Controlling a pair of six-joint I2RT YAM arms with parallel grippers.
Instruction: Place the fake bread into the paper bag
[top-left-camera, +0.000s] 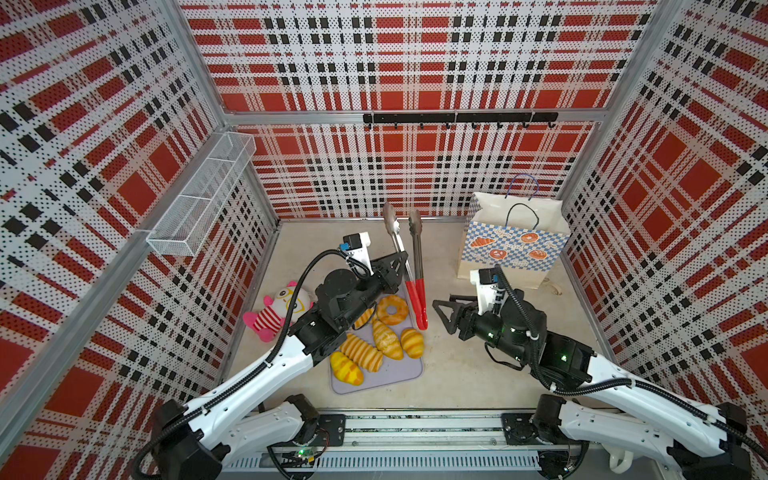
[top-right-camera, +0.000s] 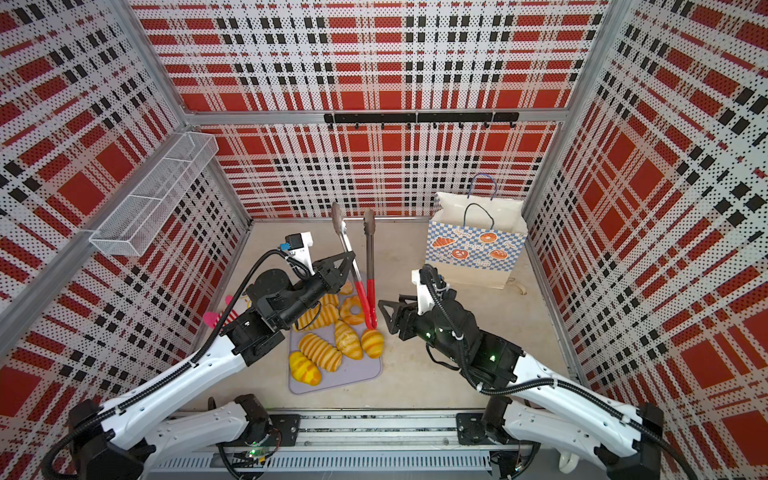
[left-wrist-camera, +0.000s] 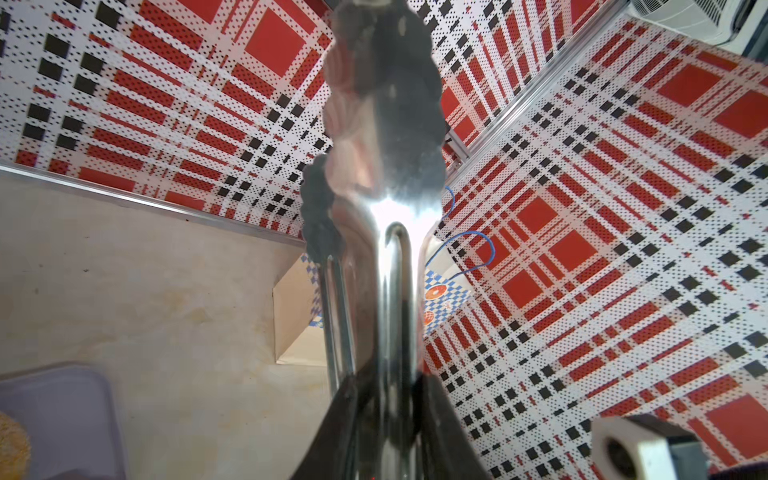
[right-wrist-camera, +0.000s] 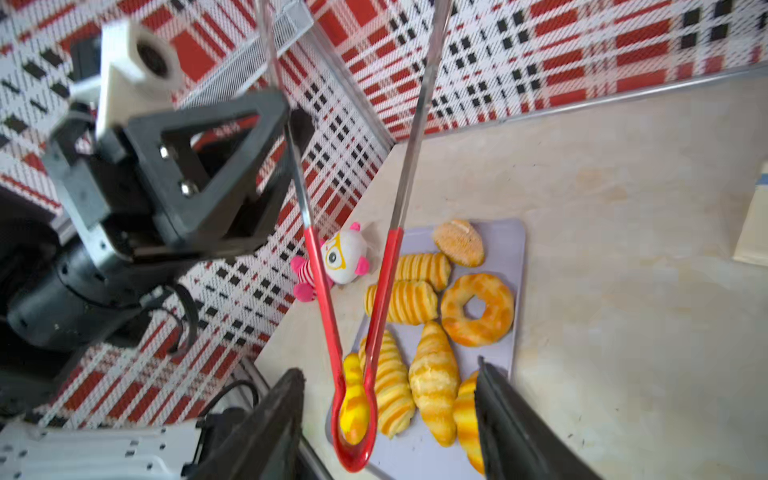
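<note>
Fake bread (top-left-camera: 386, 340) (top-right-camera: 347, 340) is seen in both top views, bunched on a lilac tray (top-left-camera: 395, 376) on the tabletop (top-left-camera: 465, 374), front centre. None of it is gripped. The ring donut (top-left-camera: 392, 309) is placed toward the tray's far end. In the right wrist view the seeded bun (right-wrist-camera: 459, 243) is seen at the corner beyond it, with ridged loaves and croissants packed side by side next to them.

The paper bag (top-left-camera: 513, 249) (top-right-camera: 473, 249) is stood upright at the back right, mouth open, checkered front toward the camera, well apart from the tray. Its inside can't be made out.

Tongs (top-left-camera: 417, 257) (left-wrist-camera: 386, 166) with red handles are spread in a V. The red hinge end is over the tray's right edge and the steel tips are pointed toward the back wall.

The left gripper (top-left-camera: 397, 262) is clamped on one steel arm of the tongs, just past the red sleeve; the other arm is left free.

The right gripper (top-left-camera: 444, 313) (right-wrist-camera: 388, 370) is set wide apart with nothing gripped. It is just beside the hinge end in the top views. In the right wrist view the red loop is framed between the fingers (right-wrist-camera: 270, 424), with gaps on both sides.

A striped plush doll (top-left-camera: 282, 307) is lying left of the tray, partly covered by the left arm. A wire basket (top-left-camera: 199, 195) is mounted on the left wall.
</note>
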